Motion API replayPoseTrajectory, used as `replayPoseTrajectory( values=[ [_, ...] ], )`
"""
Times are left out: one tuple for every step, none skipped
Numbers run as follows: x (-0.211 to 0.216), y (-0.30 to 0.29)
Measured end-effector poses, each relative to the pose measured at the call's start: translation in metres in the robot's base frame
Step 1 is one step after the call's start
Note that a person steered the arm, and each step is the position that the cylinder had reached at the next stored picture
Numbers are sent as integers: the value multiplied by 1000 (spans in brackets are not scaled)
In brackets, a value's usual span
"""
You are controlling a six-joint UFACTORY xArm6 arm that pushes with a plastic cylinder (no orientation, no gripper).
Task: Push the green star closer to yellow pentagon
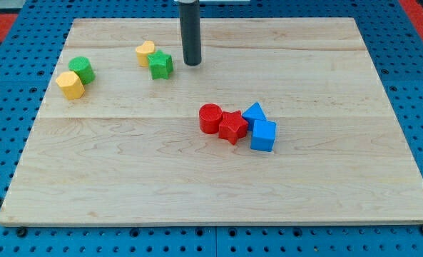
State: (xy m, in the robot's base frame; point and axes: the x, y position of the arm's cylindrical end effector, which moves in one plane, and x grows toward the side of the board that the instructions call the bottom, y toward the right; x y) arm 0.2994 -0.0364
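The green star (160, 65) lies near the view's top left of the wooden board (125, 178), touching a yellow heart-like block (145, 53) on its upper left. The yellow pentagon (70, 85) lies further to the view's left, touching a green round block (82, 70) above it. My tip (191, 63) is just to the right of the green star, with a small gap between them.
A cluster sits right of the board's centre: a red cylinder (210, 118), a red star (232, 127), a blue triangular block (254, 113) and a blue cube (263, 135). Blue pegboard (11, 71) surrounds the board.
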Motion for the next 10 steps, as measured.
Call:
replayPoseTrajectory(
  values=[
    [-14,-18],
    [-4,-28],
    [10,-29],
    [17,-40],
    [26,-59],
    [43,-72],
    [60,-85],
    [78,-101],
    [88,-119],
    [91,-133]
  ],
)
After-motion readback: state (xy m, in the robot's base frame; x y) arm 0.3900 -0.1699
